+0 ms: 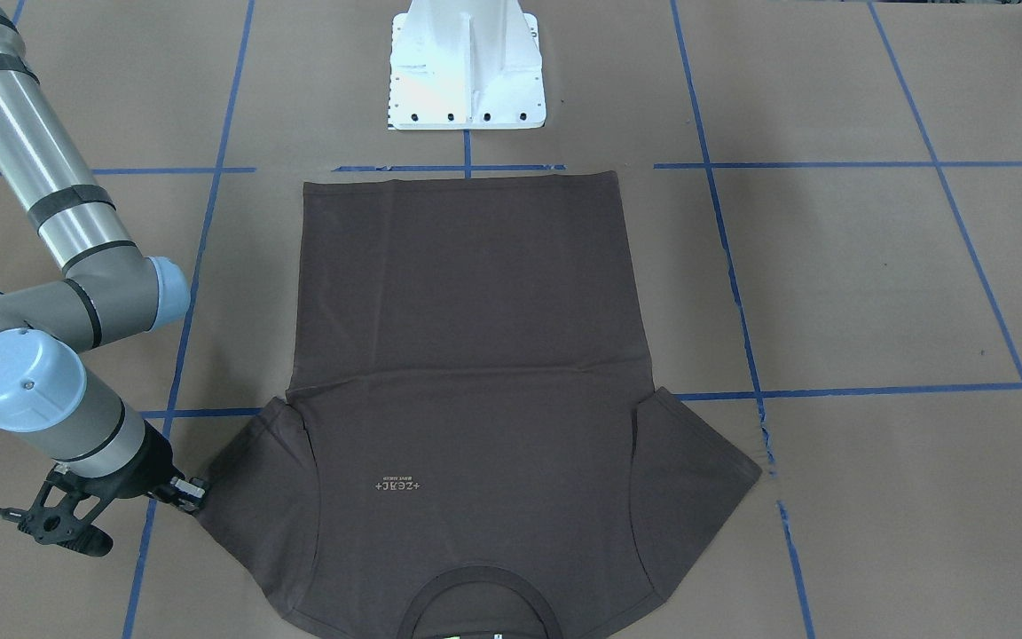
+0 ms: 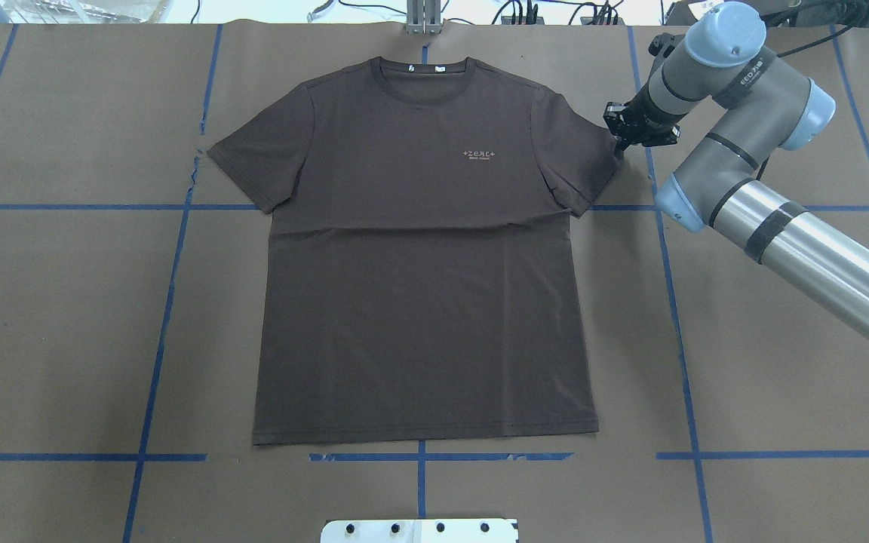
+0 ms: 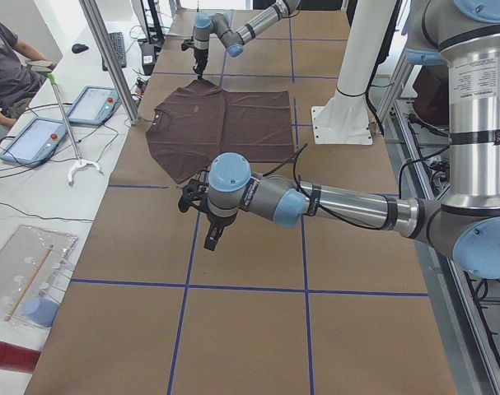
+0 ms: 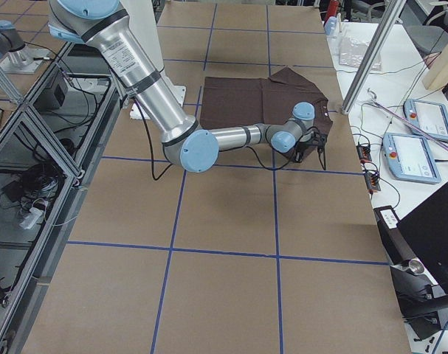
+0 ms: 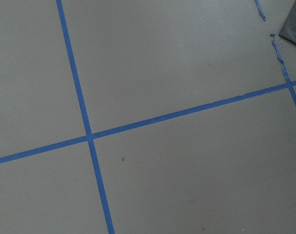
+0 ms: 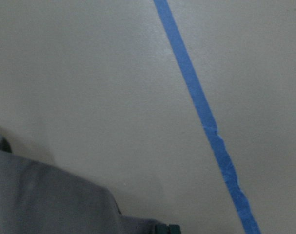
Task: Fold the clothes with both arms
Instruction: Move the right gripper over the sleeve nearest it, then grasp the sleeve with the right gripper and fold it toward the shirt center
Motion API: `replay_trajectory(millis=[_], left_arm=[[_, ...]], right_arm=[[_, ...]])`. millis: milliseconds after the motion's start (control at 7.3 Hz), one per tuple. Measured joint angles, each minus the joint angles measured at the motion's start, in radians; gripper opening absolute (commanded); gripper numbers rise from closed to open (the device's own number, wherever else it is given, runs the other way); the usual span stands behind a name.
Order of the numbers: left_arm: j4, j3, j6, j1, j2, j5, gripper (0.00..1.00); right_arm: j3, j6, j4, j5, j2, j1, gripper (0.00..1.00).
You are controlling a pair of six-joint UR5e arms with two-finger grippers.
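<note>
T-shirt lies flat, chest up, mid-table, collar away from the robot's base, spread out for a first fold. The right gripper sits at the near sleeve hem, likely to lift it. The left gripper hangs over bare paper nearby. I cannot tell whether the left pincer is apart or together; the right one is together.

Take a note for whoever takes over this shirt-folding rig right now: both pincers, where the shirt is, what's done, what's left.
Right pincer: at the edge of one sleeve of the T-shirt. It is shut.
Left pincer: off the shirt, near the other sleeve. It shows only from the side, so its state is unclear.
T-shirt: spread flat, lettering up, collar away from the robot.
Done: no fold made.
Left: every fold.
</note>
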Motion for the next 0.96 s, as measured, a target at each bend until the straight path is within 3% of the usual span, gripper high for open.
replay_trajectory(millis=[411, 959], left_arm=[[0.001, -0.002, -0.001, 0.0, 0.0, -0.003, 1.0], [0.003, -0.009, -0.002, -0.004, 0.005, -0.002, 1.0]], right_arm=[[0.058, 0.138, -0.01, -0.004, 0.059, -0.029, 0.0], [0.006, 0.258, -0.067, -0.161, 0.214, -0.148, 0.0]])
